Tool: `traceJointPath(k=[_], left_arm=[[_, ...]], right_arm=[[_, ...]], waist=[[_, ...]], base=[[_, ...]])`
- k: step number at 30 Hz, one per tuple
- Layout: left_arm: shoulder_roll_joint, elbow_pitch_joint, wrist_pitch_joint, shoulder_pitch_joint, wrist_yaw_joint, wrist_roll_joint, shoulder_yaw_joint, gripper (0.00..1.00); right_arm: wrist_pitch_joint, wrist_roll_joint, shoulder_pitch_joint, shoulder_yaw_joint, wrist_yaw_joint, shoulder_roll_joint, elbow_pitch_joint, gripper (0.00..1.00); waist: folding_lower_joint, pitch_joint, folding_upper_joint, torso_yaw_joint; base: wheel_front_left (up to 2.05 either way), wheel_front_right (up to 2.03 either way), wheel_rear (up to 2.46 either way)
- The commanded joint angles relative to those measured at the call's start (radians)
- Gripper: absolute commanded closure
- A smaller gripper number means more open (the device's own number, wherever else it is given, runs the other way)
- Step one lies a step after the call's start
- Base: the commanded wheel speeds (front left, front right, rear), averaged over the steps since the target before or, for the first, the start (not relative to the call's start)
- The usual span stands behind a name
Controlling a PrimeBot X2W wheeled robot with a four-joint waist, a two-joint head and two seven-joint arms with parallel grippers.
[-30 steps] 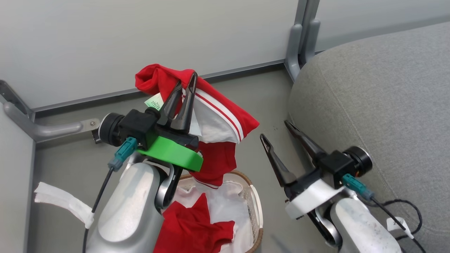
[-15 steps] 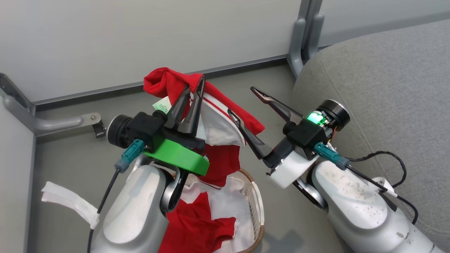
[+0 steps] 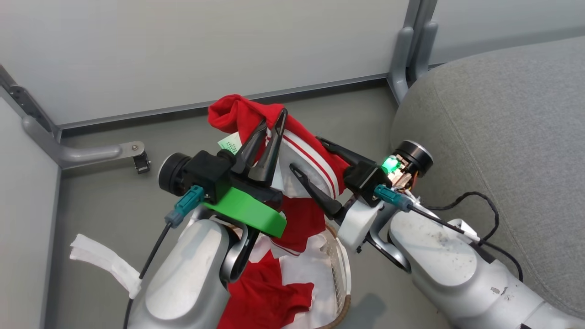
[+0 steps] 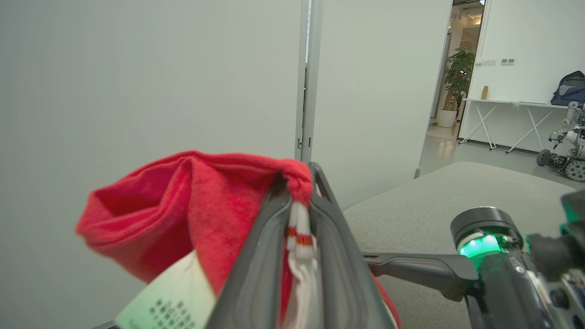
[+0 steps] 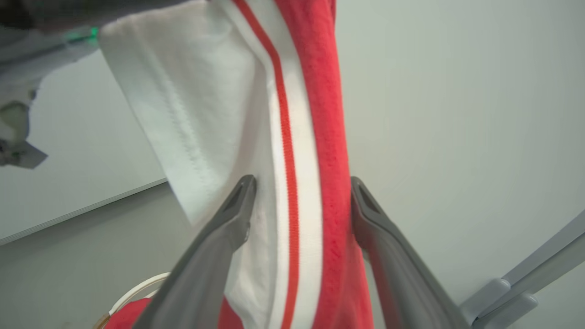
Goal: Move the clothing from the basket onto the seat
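The seat (image 3: 502, 137) fills the right; a strip of floor (image 3: 365, 292) separates its rounded edge from the basket (image 3: 342, 269), where head view shows the red garment (image 3: 269, 297) lying. Above hangs the striped garment (image 3: 311, 160), pinched in the left gripper (image 3: 273, 116). Right wrist view shows the right gripper (image 5: 301, 182) with fingers apart, straddling its striped edge.

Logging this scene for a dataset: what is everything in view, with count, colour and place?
striped garment: one, red and white, held above the basket by the left gripper
plain garment: one, bright red, lying in the basket
liner: one, white, inside the basket
basket: one, white with brown rim, on the floor
seat: one, grey, at right
strip: one, white, on the left arm's cable
left gripper: one, dark fingers, shut on the striped garment
right gripper: one, dark fingers, open either side of the striped garment
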Motion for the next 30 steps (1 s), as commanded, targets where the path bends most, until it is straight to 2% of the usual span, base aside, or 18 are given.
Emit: traceJointPath(k=[1,8,9,10,11,14,15,23,24,26,30], left_arm=[[0.003,-0.001,-0.001,-0.013,-0.003,-0.008,-0.005,1.00],[0.004,0.002,-0.001,0.005,-0.003,-0.023,-0.023,1.00],[0.003,0.001,-0.001,0.007,-0.003,-0.026,-0.025,1.00],[0.004,0.000,-0.001,0.008,-0.003,-0.028,-0.026,1.00],[0.004,-0.002,-0.001,0.010,-0.003,-0.028,-0.026,1.00],[0.003,-0.002,-0.001,0.018,-0.003,-0.025,-0.022,1.00],[0.004,-0.001,-0.001,0.019,-0.003,-0.024,-0.021,1.00],[0.004,-0.003,-0.001,0.021,-0.002,-0.003,-0.002,0.98],[0.004,-0.003,0.000,0.025,-0.001,0.000,0.001,0.70],[0.004,0.002,0.000,0.033,0.001,0.006,0.002,0.00],[0.004,0.011,0.000,0.031,0.002,0.023,0.004,0.00]], right_arm=[[-0.002,0.010,-0.005,0.011,-0.001,0.006,0.025,0.00],[-0.002,0.031,0.013,0.034,-0.001,0.037,0.095,0.00],[-0.002,0.034,0.014,0.040,-0.001,0.039,0.103,0.07],[-0.002,0.036,0.014,0.040,-0.001,0.041,0.107,0.27],[-0.002,0.040,0.016,0.039,-0.001,0.043,0.112,0.54],[-0.002,0.052,0.025,0.039,-0.001,0.045,0.127,0.80],[-0.002,0.055,0.022,0.041,-0.001,0.046,0.130,1.00],[-0.002,0.063,0.014,0.016,-0.001,0.046,0.103,1.00],[-0.002,0.059,0.019,0.007,-0.001,0.045,0.094,1.00],[-0.002,0.054,0.027,-0.006,-0.001,0.043,0.084,1.00],[-0.002,0.045,0.033,-0.038,-0.001,0.040,0.063,1.00]], waist=[[0.0000,-0.003,0.0000,0.004],[0.0000,-0.015,0.0000,0.010],[0.0000,-0.017,0.0000,0.011],[0.0000,-0.017,0.0000,0.012],[0.0000,-0.018,0.0000,0.013],[0.0000,-0.021,0.0000,0.014],[0.0000,-0.021,0.0000,0.013],[0.0000,-0.011,0.0000,-0.003],[0.0000,-0.010,0.0000,-0.007],[0.0000,-0.007,0.0000,-0.018],[0.0000,0.008,0.0000,-0.049]], base=[[0.00,0.00,0.00],[0.00,0.00,0.00],[0.00,0.00,0.00],[0.00,0.00,0.00],[0.00,0.00,0.00],[0.00,0.00,0.00],[0.00,0.00,0.00],[0.00,0.00,0.00],[0.00,0.00,0.00],[0.00,0.00,0.00],[0.00,0.00,0.00]])
